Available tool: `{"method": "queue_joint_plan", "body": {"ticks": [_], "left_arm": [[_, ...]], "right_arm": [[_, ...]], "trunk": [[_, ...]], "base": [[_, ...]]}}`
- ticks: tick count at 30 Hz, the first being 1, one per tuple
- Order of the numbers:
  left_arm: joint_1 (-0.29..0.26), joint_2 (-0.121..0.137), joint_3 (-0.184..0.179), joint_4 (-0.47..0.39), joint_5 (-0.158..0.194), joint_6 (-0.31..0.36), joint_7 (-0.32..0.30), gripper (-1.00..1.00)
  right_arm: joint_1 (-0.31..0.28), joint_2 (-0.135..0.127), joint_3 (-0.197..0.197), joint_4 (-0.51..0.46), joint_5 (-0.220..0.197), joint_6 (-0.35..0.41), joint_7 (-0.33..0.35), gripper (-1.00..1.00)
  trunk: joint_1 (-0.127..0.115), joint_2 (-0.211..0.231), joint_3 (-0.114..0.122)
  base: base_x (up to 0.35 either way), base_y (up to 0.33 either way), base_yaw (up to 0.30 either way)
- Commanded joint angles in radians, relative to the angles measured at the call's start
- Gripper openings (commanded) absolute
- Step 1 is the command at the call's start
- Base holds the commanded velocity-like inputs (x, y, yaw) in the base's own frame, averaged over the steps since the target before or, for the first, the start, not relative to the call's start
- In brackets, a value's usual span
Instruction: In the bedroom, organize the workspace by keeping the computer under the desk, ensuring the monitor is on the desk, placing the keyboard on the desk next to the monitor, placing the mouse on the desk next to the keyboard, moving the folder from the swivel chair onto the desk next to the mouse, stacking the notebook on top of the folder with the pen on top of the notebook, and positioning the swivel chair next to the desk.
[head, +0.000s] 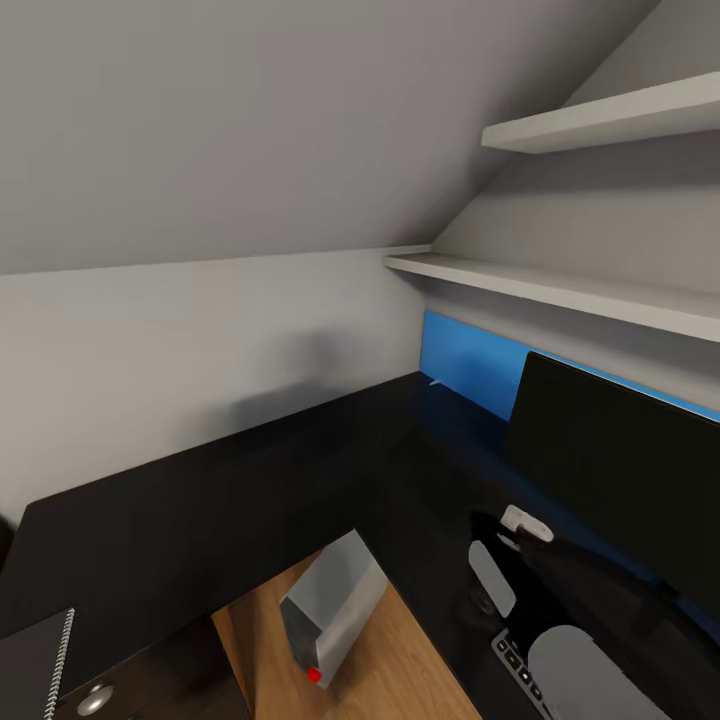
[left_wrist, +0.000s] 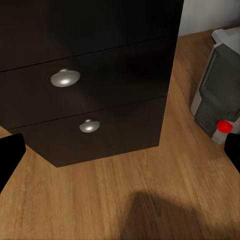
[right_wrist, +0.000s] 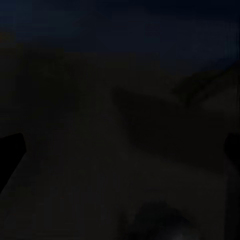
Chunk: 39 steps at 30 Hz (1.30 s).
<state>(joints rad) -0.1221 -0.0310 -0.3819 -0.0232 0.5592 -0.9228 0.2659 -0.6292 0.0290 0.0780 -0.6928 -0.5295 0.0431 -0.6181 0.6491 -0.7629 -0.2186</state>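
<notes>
The glossy black desk (head: 250, 500) bends around a floor nook. In that nook the light-grey computer (head: 335, 605) stands on the wood floor, and its red dot faces the left wrist camera (left_wrist: 215, 100). At the right of the desktop stands the monitor (head: 620, 480), with the keyboard (head: 515, 660) in front of it, partly under my grey right arm (head: 585, 670). The notebook (head: 35, 665) lies at the desk's near left corner. By the monitor's foot is a small white thing (head: 525, 522), perhaps the mouse. My left gripper (left_wrist: 120, 155) is open near the floor. My right gripper (right_wrist: 120, 150) is open over a dark surface. Folder, pen and swivel chair are out of view.
The dark drawer unit (left_wrist: 90, 75) with three round knobs stands on the floor just ahead of the left gripper, the computer beside it. A blue wall panel (head: 470, 365) and two white shelves (head: 560, 285) run behind the monitor. A sloped ceiling hangs low over the desk.
</notes>
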Motion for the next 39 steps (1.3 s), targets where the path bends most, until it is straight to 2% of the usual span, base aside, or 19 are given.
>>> {"method": "queue_joint_plan", "body": {"ticks": [1,2,5,6,8,9,12,13,15,16,19,24,39], "left_arm": [[-0.001,0.000,-0.009,0.000,0.004,-0.002,0.006,1.00],[-0.001,0.000,-0.009,0.000,0.004,-0.001,0.006,1.00],[-0.001,0.001,-0.009,0.000,0.004,-0.001,0.006,1.00],[-0.001,0.001,-0.009,0.000,0.004,-0.001,0.006,1.00],[-0.001,0.002,-0.009,0.000,0.004,0.000,0.006,1.00],[-0.001,0.002,-0.009,0.000,0.004,0.000,0.006,1.00],[-0.001,0.002,-0.009,0.001,0.004,0.001,0.006,1.00],[-0.001,0.003,-0.009,0.001,0.005,0.001,0.006,1.00],[-0.001,0.003,-0.009,0.001,0.005,0.001,0.006,1.00],[-0.001,0.003,-0.009,0.001,0.005,0.001,0.006,1.00],[-0.001,0.003,-0.009,0.001,0.005,0.001,0.006,1.00],[-0.001,0.003,-0.009,0.001,0.005,0.001,0.006,1.00],[-0.001,0.003,-0.009,0.001,0.005,0.001,0.006,1.00]], "right_arm": [[0.036,0.006,0.036,-0.088,0.000,0.022,-0.062,1.00],[0.063,0.012,0.060,-0.147,0.002,0.037,-0.098,1.00],[0.097,0.023,0.098,-0.225,0.003,0.052,-0.147,1.00],[0.113,0.031,0.127,-0.265,0.003,0.058,-0.173,1.00],[0.124,0.038,0.166,-0.290,0.004,0.063,-0.191,1.00],[0.132,0.043,0.213,-0.306,0.005,0.066,-0.203,1.00],[0.138,0.047,0.295,-0.320,0.007,0.068,-0.214,1.00],[0.141,0.047,0.345,-0.326,0.008,0.068,-0.219,1.00],[0.143,0.048,0.396,-0.331,0.009,0.068,-0.224,1.00],[0.144,0.048,0.407,-0.332,0.009,0.068,-0.225,1.00],[0.145,0.049,0.434,-0.334,0.009,0.067,-0.226,1.00],[0.146,0.049,0.447,-0.334,0.009,0.067,-0.227,1.00],[0.146,0.050,0.452,-0.332,0.009,0.067,-0.226,1.00]], "trunk": [[0.000,-0.001,-0.002],[0.000,-0.001,-0.002],[0.000,-0.001,-0.002],[0.000,-0.001,-0.002],[0.000,-0.001,-0.002],[0.000,-0.001,-0.002],[0.000,-0.001,-0.002],[0.000,-0.001,-0.002],[0.000,-0.001,-0.002],[0.000,-0.001,-0.002],[0.000,-0.001,-0.002],[0.000,-0.001,-0.002],[0.000,-0.001,-0.002]], "base": [[0.000,0.000,0.000],[0.000,0.000,0.000],[0.000,0.000,0.000],[0.000,0.000,0.000],[0.000,0.000,0.029],[0.000,0.000,0.122],[0.000,0.000,0.174],[0.000,0.000,0.223],[0.000,0.000,0.240],[0.000,0.000,0.252],[0.000,0.000,0.260],[0.000,0.000,0.268],[0.000,0.000,0.272]]}}
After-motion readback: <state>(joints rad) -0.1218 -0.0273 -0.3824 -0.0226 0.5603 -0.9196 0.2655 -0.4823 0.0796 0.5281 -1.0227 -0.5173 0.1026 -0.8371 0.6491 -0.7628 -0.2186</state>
